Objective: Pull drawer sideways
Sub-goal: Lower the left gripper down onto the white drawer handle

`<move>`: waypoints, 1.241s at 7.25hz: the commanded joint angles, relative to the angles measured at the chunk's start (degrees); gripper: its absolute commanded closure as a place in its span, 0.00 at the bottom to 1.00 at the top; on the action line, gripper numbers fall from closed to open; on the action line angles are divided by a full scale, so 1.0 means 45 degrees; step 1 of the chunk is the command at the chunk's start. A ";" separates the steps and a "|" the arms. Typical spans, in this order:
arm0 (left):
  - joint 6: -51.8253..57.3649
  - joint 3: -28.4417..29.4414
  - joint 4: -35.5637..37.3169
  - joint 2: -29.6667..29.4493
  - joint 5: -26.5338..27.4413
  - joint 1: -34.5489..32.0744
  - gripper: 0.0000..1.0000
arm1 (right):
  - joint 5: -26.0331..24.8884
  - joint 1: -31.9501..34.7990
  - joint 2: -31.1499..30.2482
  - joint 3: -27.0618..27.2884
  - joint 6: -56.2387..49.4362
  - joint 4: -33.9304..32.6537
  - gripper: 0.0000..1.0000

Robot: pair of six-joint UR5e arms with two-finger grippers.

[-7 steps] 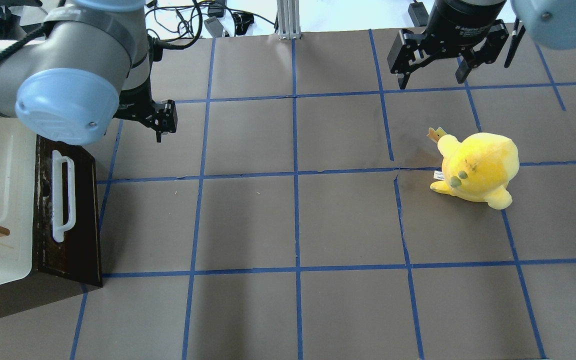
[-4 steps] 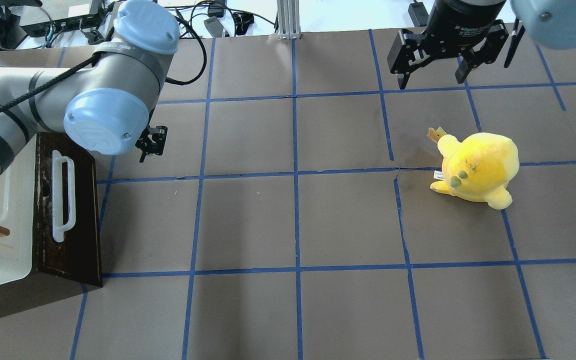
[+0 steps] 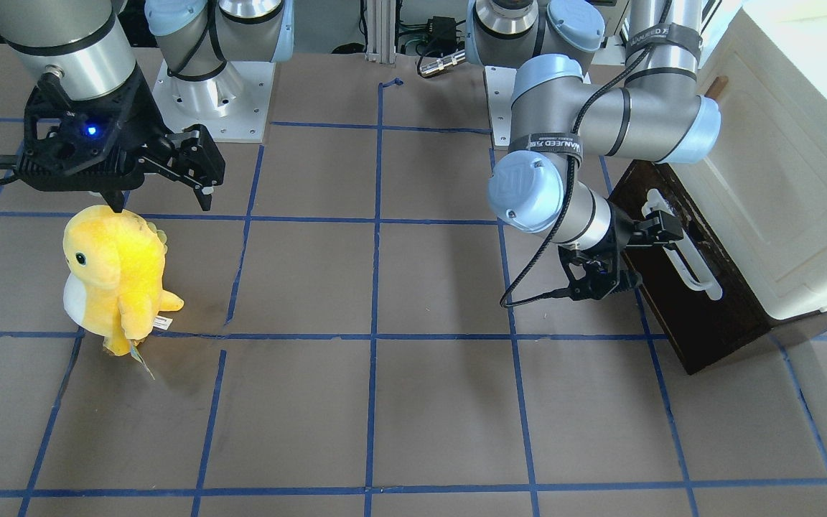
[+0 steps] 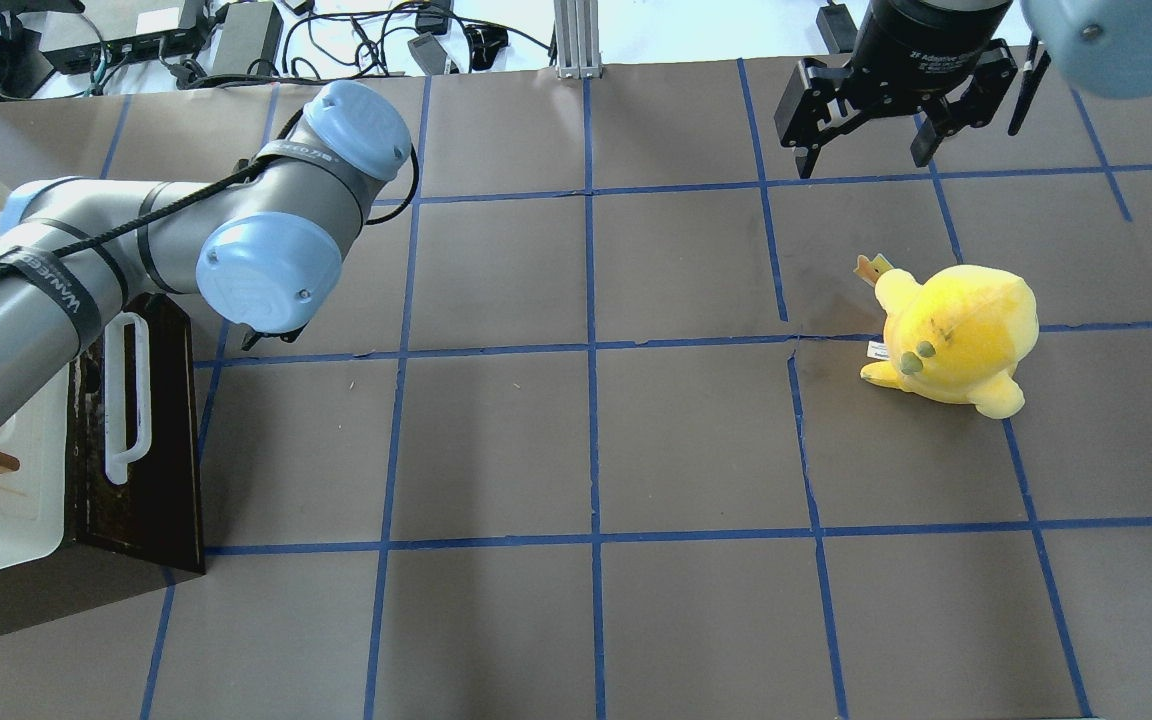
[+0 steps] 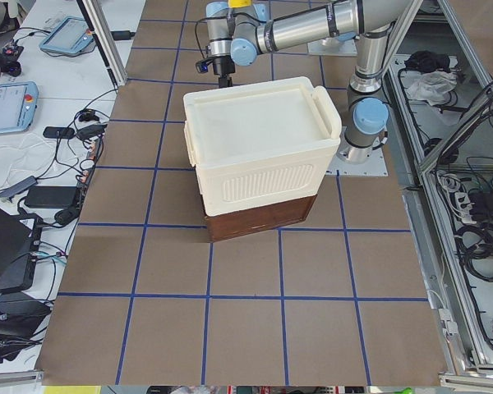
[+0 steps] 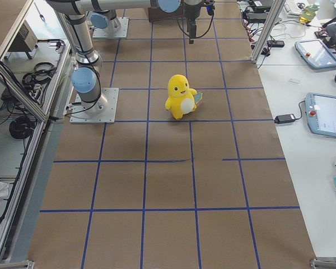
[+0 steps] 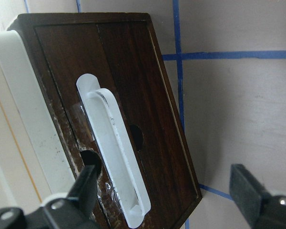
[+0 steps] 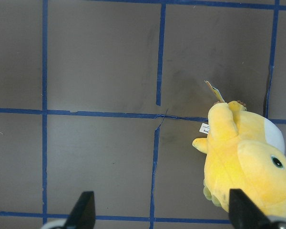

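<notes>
A black strap (image 4: 54, 283) on the left arm (image 4: 186, 225) reads "WANJEED" in white capitals, and a second strap (image 3: 554, 143) nearer that arm's wrist bears the same word. The blue joint cap (image 3: 516, 189) below it carries a faint "UR" emblem. The black body above the right pincer (image 4: 862, 158) is printed "2F Adaptive", with the rest cut off. The white tag (image 4: 877, 350) on the yellow plush (image 4: 956, 335) is too small to read.

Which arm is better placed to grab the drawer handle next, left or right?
Left. The left gripper is open, facing the drawer and its white handle; the right gripper hangs across the table near the yellow plush.
</notes>
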 commanded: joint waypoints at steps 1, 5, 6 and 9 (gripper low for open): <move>-0.0542 -0.1367 -0.0006 -0.0107 0.2002 -0.0064 0.00 | 0.0000 0.0000 -0.0001 0.0000 0.0000 0.0000 0.00; -0.1366 -0.2058 -0.0006 -0.0397 0.3417 -0.0064 0.00 | 0.0000 0.0000 -0.0001 0.0000 0.0000 0.0000 0.00; -0.1424 -0.2097 -0.0006 -0.0593 0.3881 -0.0064 0.00 | 0.0000 0.0000 -0.0001 0.0000 0.0000 0.0000 0.00; -0.1717 -0.2447 -0.0006 -0.0849 0.4627 -0.0044 0.00 | 0.0000 0.0000 -0.0001 0.0000 0.0000 0.0000 0.00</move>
